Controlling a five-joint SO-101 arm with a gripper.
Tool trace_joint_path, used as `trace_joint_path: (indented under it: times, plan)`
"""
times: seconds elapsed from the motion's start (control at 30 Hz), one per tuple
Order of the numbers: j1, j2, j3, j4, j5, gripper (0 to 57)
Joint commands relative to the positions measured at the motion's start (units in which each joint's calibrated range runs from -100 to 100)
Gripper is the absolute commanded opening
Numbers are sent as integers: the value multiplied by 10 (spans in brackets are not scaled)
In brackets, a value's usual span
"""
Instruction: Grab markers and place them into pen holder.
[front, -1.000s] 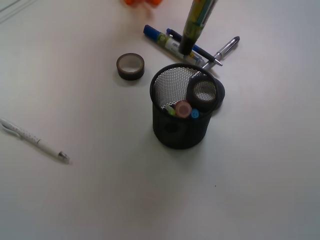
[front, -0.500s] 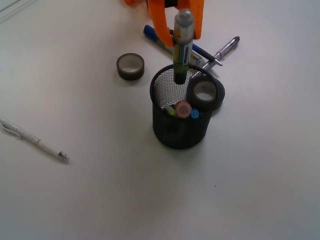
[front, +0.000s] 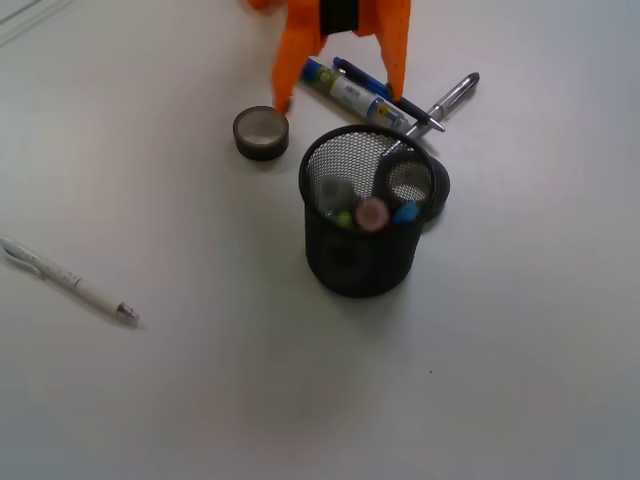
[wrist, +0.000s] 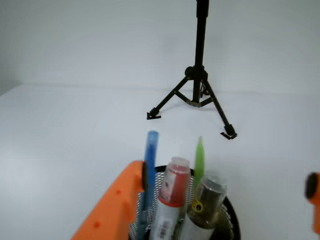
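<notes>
**End effector open above holder, one marker left on tabletop**

Orange end effector sits spread wide over the back rim of the black wire-mesh cylindrical pen holder, holding nothing. Wrist view agrees: orange fingers at far left and far right of frame, clear gap between them.

Risks from here:
- Right fingertip hangs near the small dark tape roll; a sideways move could knock it
- Left fingertip is close to the remaining stubby marker with blue cap and yellow-green/white label, which lies touching the thin blue pen and the silver pen. A pinch there could catch a pen along with it, or roll the marker away
- Holder is already crowded and has a second dark tape roll on the table beside it. Another insert could jam on the caps, tip the holder or knock the roll

Markers in the holder, wrist view: red-capped marker and dark-capped marker stand upright side by side, white labelled barrels, fat. A slim blue stick and a green tip stand behind them; can't tell what those are. Front view shows only cap ends in a tight cluster inside.

Slim white pen lies well apart at the left in the front view, not part of the job
</notes>
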Motion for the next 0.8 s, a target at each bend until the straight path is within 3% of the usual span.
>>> trace_joint_path:
  times: [0.0,0.13,0.47,0.77]
  plan:
    - [2,-13,-22,11,38,395]
    - [-2,-15,-104,156,85,395]
    - [-19,-64,-347,815,182,394]
    - [-63,-61,-248,965,192,394]
